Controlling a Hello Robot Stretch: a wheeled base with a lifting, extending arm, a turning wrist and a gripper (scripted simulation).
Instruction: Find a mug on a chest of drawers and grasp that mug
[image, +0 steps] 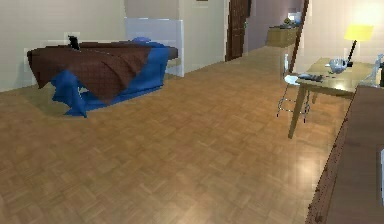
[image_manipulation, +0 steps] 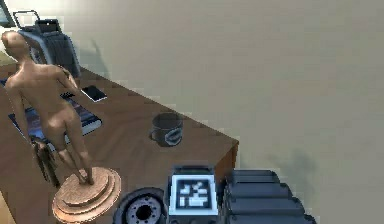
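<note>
In the arm side view the grey mug (image_manipulation: 167, 128) stands upright mid-frame on the chest of drawers (image_manipulation: 125, 152), above and slightly left of the end effector (image_manipulation: 140, 208) at the bottom edge; I cannot tell whether it holds anything.

This is a home bedroom: a low bed draped in a brown blanket over blue sheets (image: 100, 65) stands on a wood-plank floor (image: 170, 150), near a light wooden desk (image: 325, 85) with a yellow-shaded lamp (image: 362, 35). Just beside the gripper (image_manipulation: 140, 207), a tan figure statue on a round base (image_manipulation: 50, 110) decorates a brown wooden chest top (image_manipulation: 130, 115).
</note>
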